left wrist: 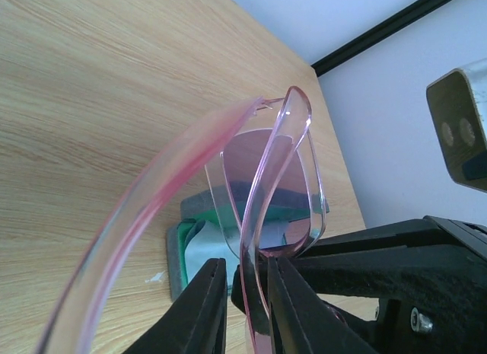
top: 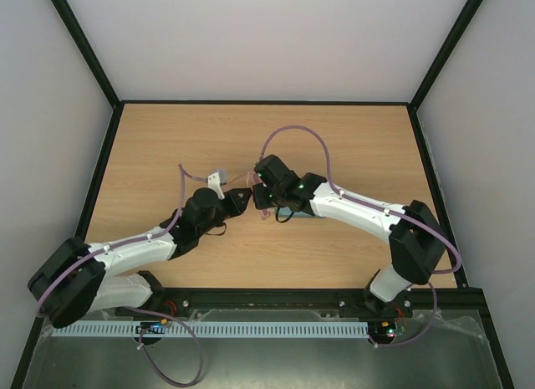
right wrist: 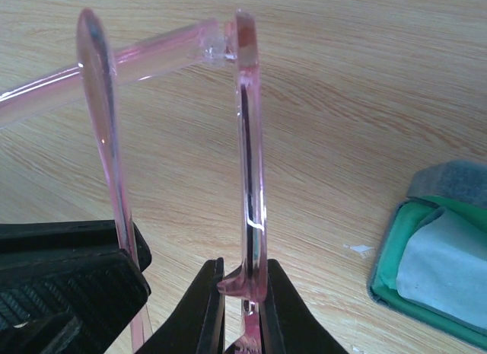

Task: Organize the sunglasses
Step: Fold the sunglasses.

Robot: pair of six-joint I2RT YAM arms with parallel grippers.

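Observation:
The sunglasses (top: 257,198), with a thin pink frame and purple lenses, are held in the air over the table's middle between both grippers. My right gripper (right wrist: 242,312) is shut on the lower end of the frame front (right wrist: 248,141), which stands upright. My left gripper (left wrist: 247,312) is closed around one slim temple arm (left wrist: 262,217) that lies almost parallel to the front. The other temple arm (right wrist: 144,53) sticks out sideways from the top hinge. In the top view the left gripper (top: 243,197) and the right gripper (top: 262,191) meet tip to tip.
The blue-grey case (right wrist: 456,179) lies open on the table just below the sunglasses. It has a green lining and a light-blue cloth (right wrist: 449,259) inside, and it also shows in the left wrist view (left wrist: 176,251). In the top view the right arm hides most of it.

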